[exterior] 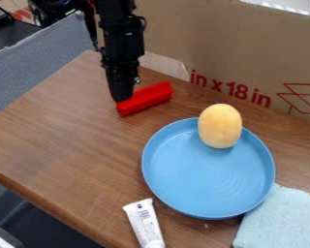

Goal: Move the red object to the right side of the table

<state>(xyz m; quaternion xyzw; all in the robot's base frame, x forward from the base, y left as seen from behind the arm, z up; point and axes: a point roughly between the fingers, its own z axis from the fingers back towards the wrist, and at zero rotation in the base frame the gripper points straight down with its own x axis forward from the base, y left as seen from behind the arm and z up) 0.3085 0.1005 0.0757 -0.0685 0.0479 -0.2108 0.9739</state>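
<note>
One camera looks down obliquely across the tabletop, seemingly from fairly near.

Behind the scene I see a brown cardboard box with red lettering, and grey fabric at the left

The robot's matte black, segmented arm shows a narrow, knobbly build, with blocky housings joined one below another and small pale glints along their edges. A thin dark cable curves beside its upper part, near a small patch of red. Its lower end narrows to a dark, angular black gripper, whose finer surface details are too small to make out.
</note>
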